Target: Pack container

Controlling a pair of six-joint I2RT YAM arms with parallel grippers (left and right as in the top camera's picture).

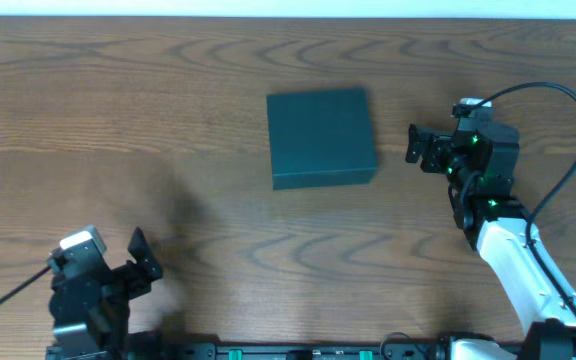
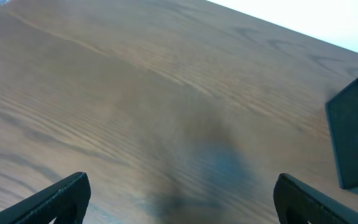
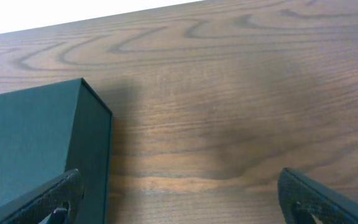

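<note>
Closed container (image 1: 322,137) mid-table (image 1: 118,100), lid down, both arms empty.
Right gripper (image 1: 415,146) spread wide just beside box's right edge, likely lined up for flap; left gripper (image 1: 143,258) also spread, moving well apart near table front.

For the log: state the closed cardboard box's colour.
Plain dark teal cardboard box, unmarked; clearest in the overhead view.
</note>
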